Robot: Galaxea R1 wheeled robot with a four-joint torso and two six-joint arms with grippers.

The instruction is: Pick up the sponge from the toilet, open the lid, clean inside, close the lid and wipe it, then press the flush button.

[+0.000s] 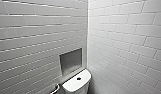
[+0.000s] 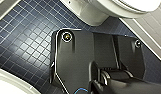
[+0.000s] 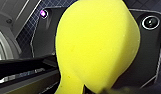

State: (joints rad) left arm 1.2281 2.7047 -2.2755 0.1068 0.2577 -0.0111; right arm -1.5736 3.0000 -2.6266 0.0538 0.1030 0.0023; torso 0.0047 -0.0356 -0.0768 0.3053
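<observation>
Now my right gripper (image 3: 79, 88) pinches the yellow sponge (image 3: 96, 45), which bulges out past the fingers. Farther off, the toilet (image 1: 77, 83) stands in the tiled corner (image 1: 87, 37). Pickup looks done; opening the lid, cleaning, wiping and flushing all seem left to do.

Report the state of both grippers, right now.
Left gripper: cannot be told.
Right gripper: closed, holding the sponge.
</observation>
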